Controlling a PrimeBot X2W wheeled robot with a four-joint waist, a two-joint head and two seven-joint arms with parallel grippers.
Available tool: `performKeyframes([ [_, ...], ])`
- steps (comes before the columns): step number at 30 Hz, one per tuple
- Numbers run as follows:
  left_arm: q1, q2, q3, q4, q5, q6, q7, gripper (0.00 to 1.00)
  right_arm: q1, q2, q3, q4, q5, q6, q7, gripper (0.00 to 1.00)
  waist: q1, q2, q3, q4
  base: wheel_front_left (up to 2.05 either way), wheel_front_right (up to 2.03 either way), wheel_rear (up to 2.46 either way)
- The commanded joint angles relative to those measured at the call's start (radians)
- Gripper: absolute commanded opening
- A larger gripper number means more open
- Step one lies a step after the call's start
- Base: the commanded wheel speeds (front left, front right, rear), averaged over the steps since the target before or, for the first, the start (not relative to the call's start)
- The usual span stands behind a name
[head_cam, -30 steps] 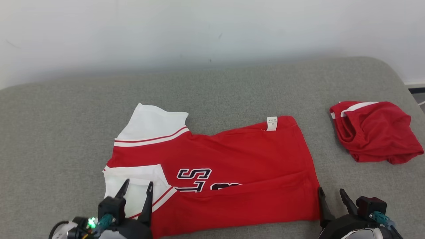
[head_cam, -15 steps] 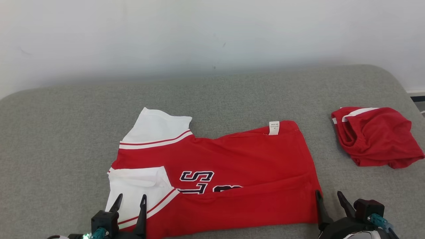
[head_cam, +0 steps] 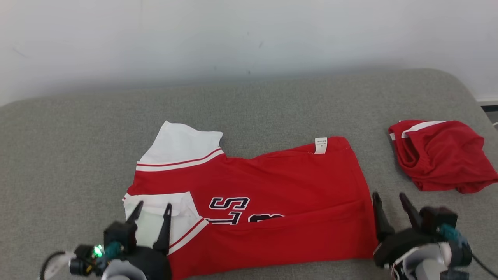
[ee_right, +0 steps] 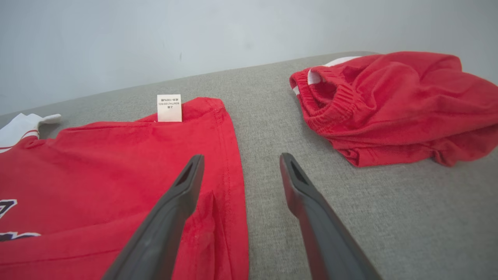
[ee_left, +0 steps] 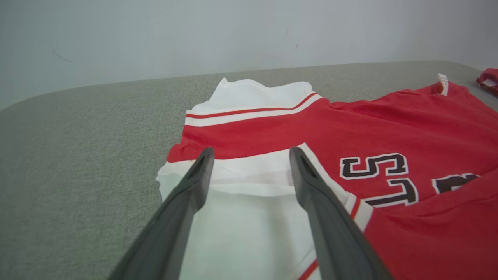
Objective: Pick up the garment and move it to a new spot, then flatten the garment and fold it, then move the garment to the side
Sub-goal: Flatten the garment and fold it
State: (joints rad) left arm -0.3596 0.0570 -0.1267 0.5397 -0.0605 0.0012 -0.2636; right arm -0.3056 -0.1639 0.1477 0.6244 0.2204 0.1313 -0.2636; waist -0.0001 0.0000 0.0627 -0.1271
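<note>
Seemingly hovering over the jersey (head_cam: pixel 280 182), left gripper (head_cam: pixel 154 203) and right gripper (head_cam: pixel 388 194) both gape empty.

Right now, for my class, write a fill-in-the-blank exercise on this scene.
The left gripper is above a ____ sleeve of the jersey.
The right gripper has its jaws ____.
The bunched red garment lies to the jersey's ____, by the robot's sides.
Missing words: white; open; right.
</note>
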Motion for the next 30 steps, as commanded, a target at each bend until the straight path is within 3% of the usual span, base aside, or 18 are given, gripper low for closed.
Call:
performKeyframes([
  [1,-0.047,0.022,0.001,0.023,0.014,-0.012,-0.001,1.00,-0.042,-0.013,0.013,-0.008,0.000,-0.001,0.000,1.00,0.0001,0.0000,0.026,0.005,0.00,0.00,0.00],
  [6,-0.166,0.041,-0.007,0.093,0.011,-0.057,-0.001,1.00,-0.142,-0.037,0.050,0.005,-0.008,-0.001,0.000,1.00,0.0001,0.0000,0.066,0.011,0.00,0.00,0.00],
  [14,-0.463,0.090,-0.101,0.317,0.047,-0.121,0.029,1.00,-0.356,-0.082,0.118,0.134,0.024,-0.001,0.000,1.00,0.0001,0.0000,0.148,0.028,0.00,0.00,0.00],
  [21,-0.673,0.094,-0.218,0.444,0.021,-0.131,0.091,1.00,-0.520,-0.094,0.222,0.320,0.096,-0.001,0.000,1.00,0.0001,0.0000,0.214,0.037,0.00,0.00,0.00],
  [30,-0.820,0.108,-0.410,0.505,-0.123,-0.131,0.100,1.00,-0.637,-0.091,0.341,0.475,0.211,-0.001,0.034,1.00,0.0001,0.0000,0.270,0.050,0.00,0.00,0.00],
])
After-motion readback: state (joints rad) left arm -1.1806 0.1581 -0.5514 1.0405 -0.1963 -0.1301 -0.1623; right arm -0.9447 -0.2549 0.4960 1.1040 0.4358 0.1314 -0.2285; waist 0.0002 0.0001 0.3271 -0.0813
